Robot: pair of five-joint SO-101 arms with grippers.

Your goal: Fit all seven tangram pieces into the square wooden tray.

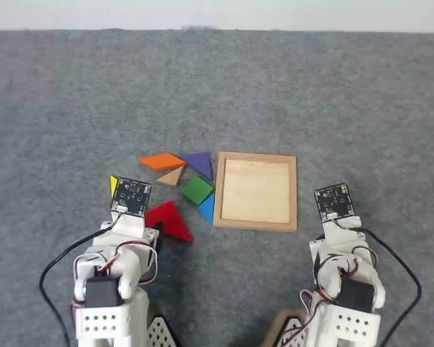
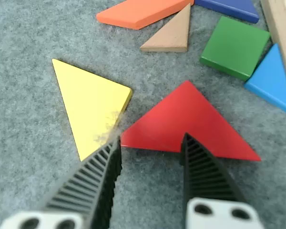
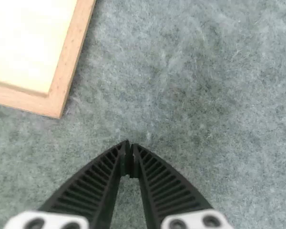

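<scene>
The square wooden tray (image 1: 255, 223) lies on the grey carpet with nothing in it. To its left lie the orange parallelogram (image 1: 162, 161), purple triangle (image 1: 200, 163), tan triangle (image 1: 171, 176), green square (image 1: 197, 190), blue triangle (image 1: 207, 207), red triangle (image 1: 169, 220) and yellow triangle (image 1: 113, 185). My left gripper (image 2: 151, 139) is open just above the red triangle (image 2: 187, 122), its long edge between the fingertips, the yellow triangle (image 2: 91, 104) beside one finger. My right gripper (image 3: 129, 145) is shut on nothing, over bare carpet near the tray's corner (image 3: 62, 98).
Grey carpet (image 1: 217, 94) covers the whole table up to a pale wall at the back. Both arm bases stand at the near edge, with cables looping beside them. Open carpet lies behind and to the right of the tray.
</scene>
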